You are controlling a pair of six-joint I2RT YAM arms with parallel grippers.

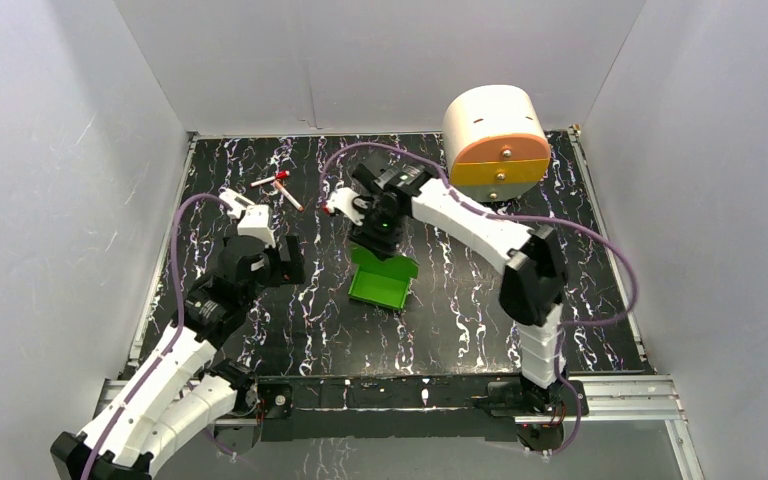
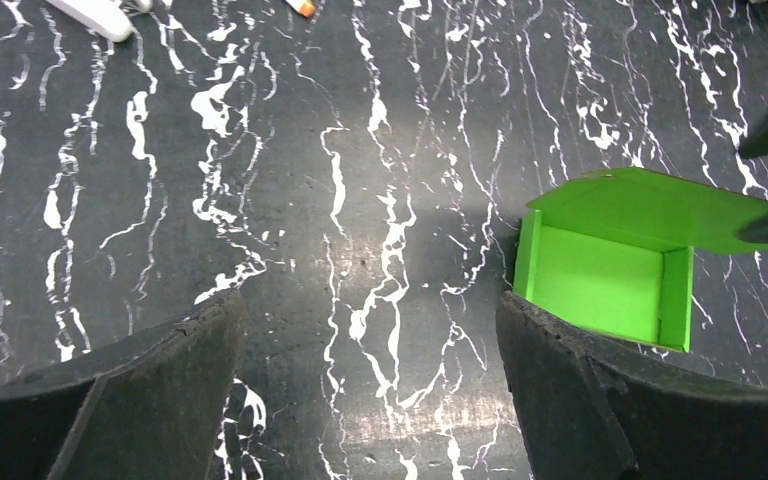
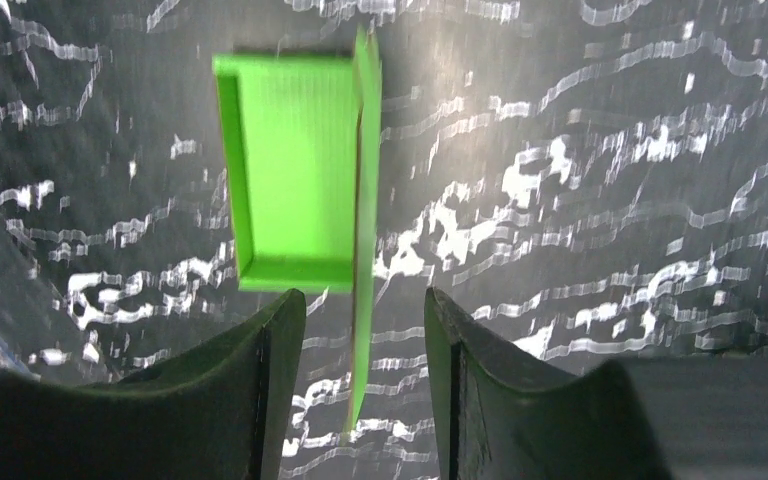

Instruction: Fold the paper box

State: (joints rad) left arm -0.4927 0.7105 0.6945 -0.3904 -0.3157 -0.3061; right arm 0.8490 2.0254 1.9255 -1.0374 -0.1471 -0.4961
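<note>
The green paper box point(image 1: 381, 283) lies on the black marbled table as an open shallow tray with its lid flap raised. In the right wrist view the tray point(image 3: 295, 170) lies ahead. The flap is seen edge-on there and runs down between my fingers. My right gripper point(image 3: 365, 305) is open around that flap, with a gap on each side. It hangs just above the box's far edge in the top view point(image 1: 380, 238). My left gripper point(image 2: 370, 310) is open and empty, and it sits to the left of the box point(image 2: 605, 270) over bare table. It also shows in the top view point(image 1: 298, 264).
A cream-and-orange rounded drawer unit point(image 1: 495, 140) stands at the back right. Red-and-white pens point(image 1: 282, 186) lie at the back left of the mat. A small white housing sits on the right wrist. White walls enclose the table.
</note>
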